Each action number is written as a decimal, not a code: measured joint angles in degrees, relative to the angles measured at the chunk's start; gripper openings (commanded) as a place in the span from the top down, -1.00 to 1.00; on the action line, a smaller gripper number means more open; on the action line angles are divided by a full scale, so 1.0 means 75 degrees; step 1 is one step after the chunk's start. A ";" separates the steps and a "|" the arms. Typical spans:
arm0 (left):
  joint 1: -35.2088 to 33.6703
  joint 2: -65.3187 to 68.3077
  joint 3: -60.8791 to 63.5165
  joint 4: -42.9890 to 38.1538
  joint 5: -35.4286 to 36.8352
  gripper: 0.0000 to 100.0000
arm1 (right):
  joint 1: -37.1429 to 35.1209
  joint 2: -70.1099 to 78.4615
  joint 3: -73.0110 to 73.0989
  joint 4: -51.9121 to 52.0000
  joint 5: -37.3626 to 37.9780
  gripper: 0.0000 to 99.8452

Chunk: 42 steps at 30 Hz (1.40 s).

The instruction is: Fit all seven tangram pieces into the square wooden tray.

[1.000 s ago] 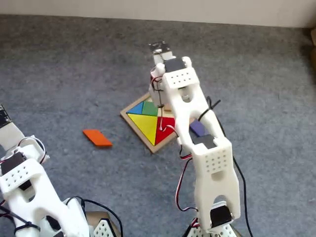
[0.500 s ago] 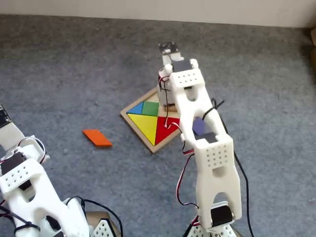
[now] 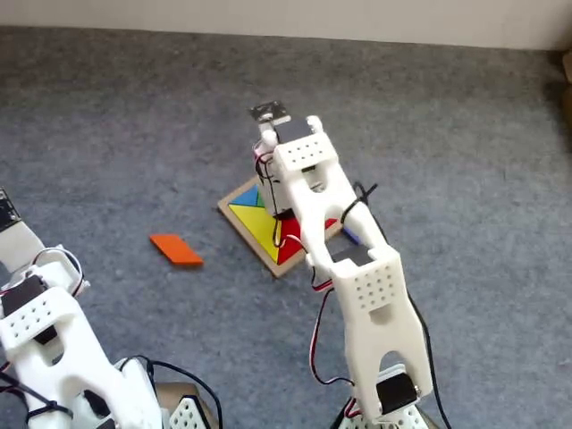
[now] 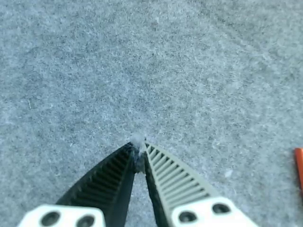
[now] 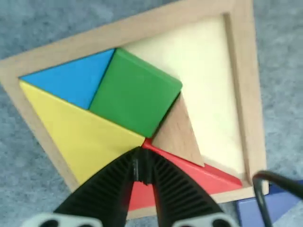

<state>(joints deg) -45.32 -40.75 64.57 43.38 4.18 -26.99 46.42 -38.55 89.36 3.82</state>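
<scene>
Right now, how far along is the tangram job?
Done: the blue triangle, green square, yellow triangle, wood-coloured triangle and red triangle lie in the wooden tray.
In hand: nothing. The right gripper hangs shut over those pieces, and the left gripper is shut over carpet.
Left: the orange piece and purple piece lie outside the tray, which has one bare corner.

One square wooden tray (image 5: 247,94) was counted. Five pieces were counted inside it: one blue triangle (image 5: 71,78), one green square (image 5: 135,92), one yellow triangle (image 5: 80,137), one red triangle (image 5: 199,177) and one bare-wood triangle (image 5: 178,132). Two more were counted outside it: one orange parallelogram (image 3: 176,249) and one purple piece (image 5: 270,210).
</scene>
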 measured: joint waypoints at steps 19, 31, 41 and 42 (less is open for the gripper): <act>0.0000 0.0000 0.0000 0.0000 0.0000 0.95 | -0.0832 -0.0656 -0.2262 0.1371 0.0012 0.99; -0.0481 0.0000 0.0000 0.0000 0.0047 0.95 | -0.3095 0.0070 -0.2262 0.0961 -0.0539 0.52; -0.0481 0.0000 0.0000 0.0000 0.0047 0.95 | -0.3927 0.0621 -0.2262 0.0656 -0.0633 0.52; -0.0481 0.0000 0.0000 0.0000 0.0047 0.95 | -0.3950 0.0621 -0.2262 0.0539 -0.0633 0.52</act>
<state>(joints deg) -48.92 -40.75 64.57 43.38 4.53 -56.62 51.08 -55.52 93.41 -0.92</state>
